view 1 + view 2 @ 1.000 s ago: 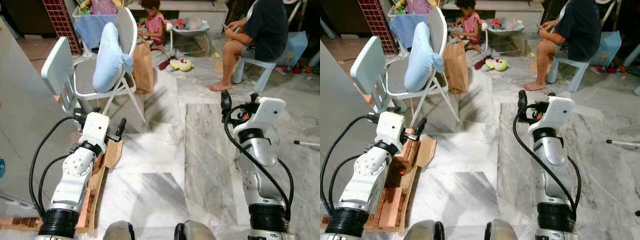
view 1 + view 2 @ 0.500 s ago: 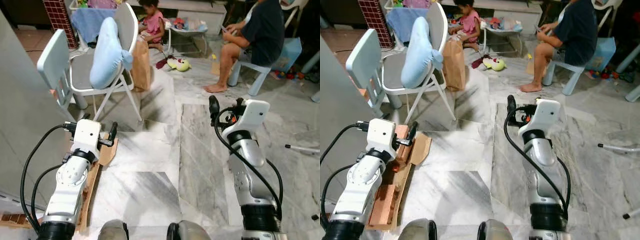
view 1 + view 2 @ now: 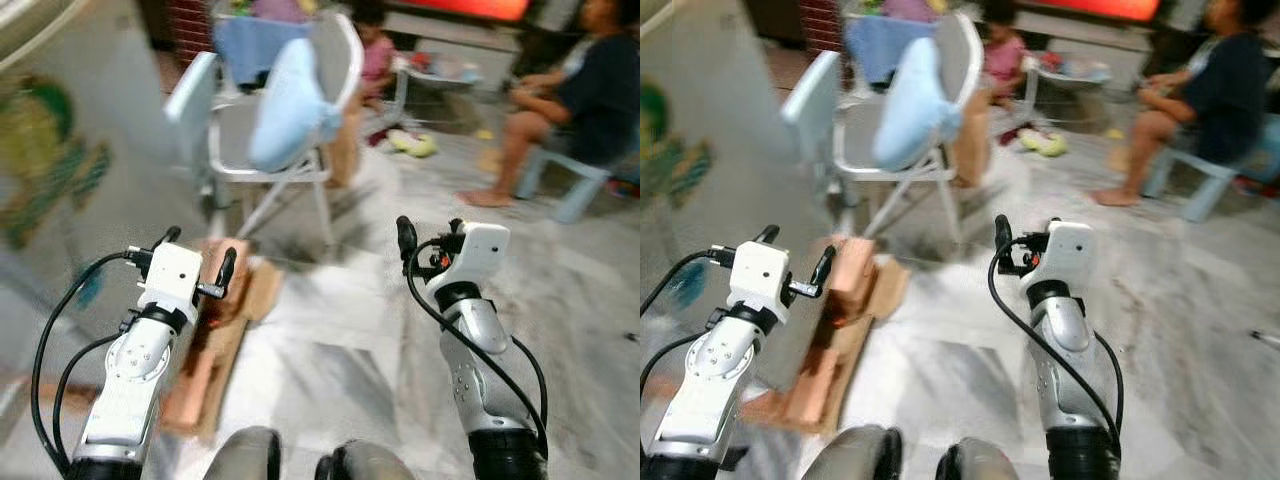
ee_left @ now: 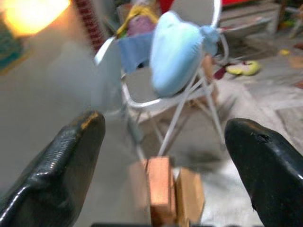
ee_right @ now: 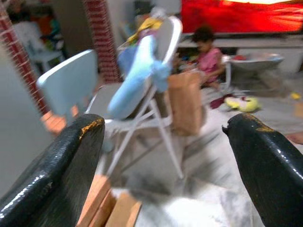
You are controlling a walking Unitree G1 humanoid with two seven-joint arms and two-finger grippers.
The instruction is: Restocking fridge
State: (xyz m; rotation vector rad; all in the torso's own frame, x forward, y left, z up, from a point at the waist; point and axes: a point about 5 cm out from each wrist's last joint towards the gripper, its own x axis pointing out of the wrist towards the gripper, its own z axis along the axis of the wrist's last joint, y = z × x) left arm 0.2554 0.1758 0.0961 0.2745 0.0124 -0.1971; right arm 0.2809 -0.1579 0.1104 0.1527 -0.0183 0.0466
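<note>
Black pincers, left [image 4: 161, 156] & right [image 5: 163, 156], both released; right wrist cam adds brown bag [image 5: 185, 101].

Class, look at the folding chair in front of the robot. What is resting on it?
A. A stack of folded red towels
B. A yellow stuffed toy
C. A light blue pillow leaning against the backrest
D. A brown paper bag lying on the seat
C. A light blue pillow stands on the seat of the grey folding chair, leaning against its backrest; the brown paper bag stands on the floor behind it.
</note>
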